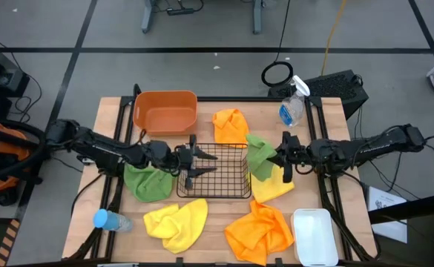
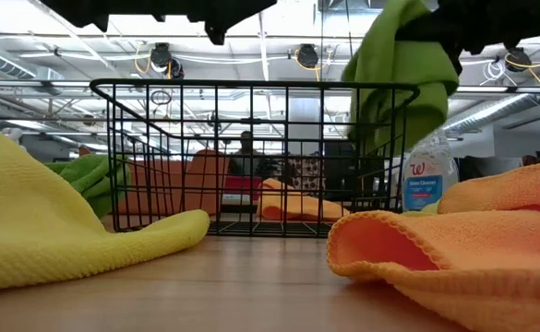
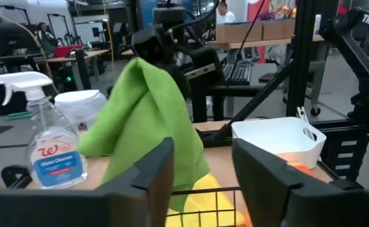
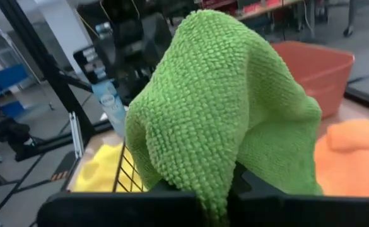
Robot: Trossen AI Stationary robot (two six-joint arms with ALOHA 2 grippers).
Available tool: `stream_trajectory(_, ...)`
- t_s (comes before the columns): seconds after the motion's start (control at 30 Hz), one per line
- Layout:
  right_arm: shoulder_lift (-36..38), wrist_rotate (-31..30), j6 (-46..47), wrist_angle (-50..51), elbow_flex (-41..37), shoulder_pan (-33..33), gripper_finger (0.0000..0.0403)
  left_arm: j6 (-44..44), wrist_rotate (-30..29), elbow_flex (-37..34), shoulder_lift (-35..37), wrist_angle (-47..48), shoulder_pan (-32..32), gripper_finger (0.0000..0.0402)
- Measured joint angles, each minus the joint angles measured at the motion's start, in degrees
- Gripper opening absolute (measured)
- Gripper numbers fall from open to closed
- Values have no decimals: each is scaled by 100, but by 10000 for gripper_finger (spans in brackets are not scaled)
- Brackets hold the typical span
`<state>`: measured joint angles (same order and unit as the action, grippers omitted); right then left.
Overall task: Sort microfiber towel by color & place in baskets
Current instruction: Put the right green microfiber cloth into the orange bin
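Orange towel (image 2: 454, 244) nearest, low view only

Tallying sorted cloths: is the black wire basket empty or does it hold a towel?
Empty. The high view shows bare table through the black wire basket; the green towel hangs outside its edge.

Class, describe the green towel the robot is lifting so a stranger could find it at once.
Start at the black wire basket in the middle of the table, then look to its right edge. There the right gripper is shut on a green towel, which hangs over that edge. The other green towel lies flat on the wood left of the basket.
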<state>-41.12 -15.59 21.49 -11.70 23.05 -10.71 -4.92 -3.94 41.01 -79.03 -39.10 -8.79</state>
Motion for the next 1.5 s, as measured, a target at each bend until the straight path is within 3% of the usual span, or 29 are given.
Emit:
stream_trajectory(0.33,-75,-264,-498,-1245,48,-389,2,-14,-588,705,-575,0,-284,299)
stream_trajectory(0.6,-831,-247,-1159,-930,923,-633,2,-330,-829,1646,-1350,-95,-301,349)
stream_trajectory(0.87,-1519,-230,-1621,23,1699,-797,2,-1306,-1737,2238,-1735,-60,-452,371)
stream_trajectory(1.1,-1650,-228,-1945,106,1792,-816,2,-1676,-1858,2363,-1737,-55,-652,373)
stream_trajectory(1.33,-1648,-157,-2001,241,1792,-808,2,-1704,-2877,2363,-1699,623,-302,374)
stream_trajectory(1.5,-1648,-37,-1865,579,1792,-820,2,-1855,-2817,2363,-1551,909,153,373)
